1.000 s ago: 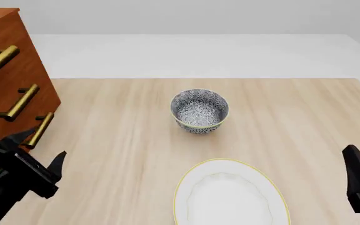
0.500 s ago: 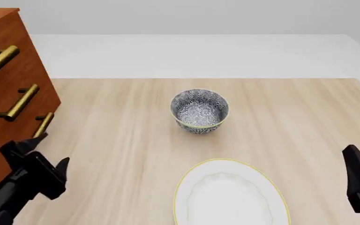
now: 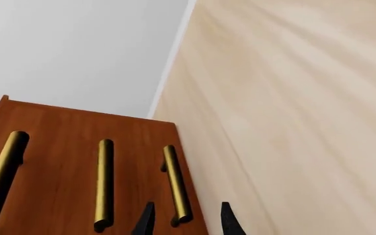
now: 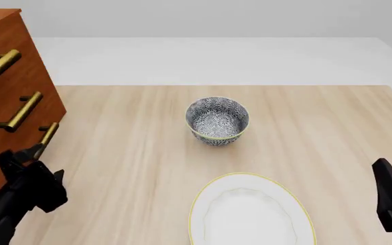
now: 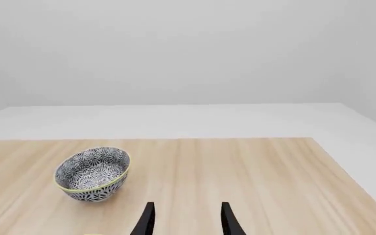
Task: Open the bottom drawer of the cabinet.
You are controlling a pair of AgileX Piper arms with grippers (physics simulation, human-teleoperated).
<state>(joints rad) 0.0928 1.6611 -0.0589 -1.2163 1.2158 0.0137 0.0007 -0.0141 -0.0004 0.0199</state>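
Observation:
The reddish-brown cabinet [image 4: 19,76] stands at the table's left edge and shows three brass bar handles. The lowest handle [image 4: 45,138] belongs to the bottom drawer [image 4: 29,133], which looks closed. My left gripper [image 4: 36,164] sits just in front of that handle, open. In the left wrist view the bottom drawer's handle [image 3: 176,186] ends between the two fingertips of the left gripper [image 3: 186,219], with the cabinet [image 3: 57,147] behind; I cannot tell whether they touch. My right gripper [image 4: 390,199] waits at the right edge, open and empty, as the right gripper [image 5: 186,219] in its own view confirms.
A patterned bowl [image 4: 216,121] stands mid-table, also seen as the bowl [image 5: 93,174] in the right wrist view. A white plate [image 4: 250,209] with a yellow rim lies near the front edge. The light wooden table [image 4: 332,127] ends at the far side in a white floor.
My left gripper has shifted left toward the cabinet and up to the lowest handle, turning as it went. The right arm has stayed still.

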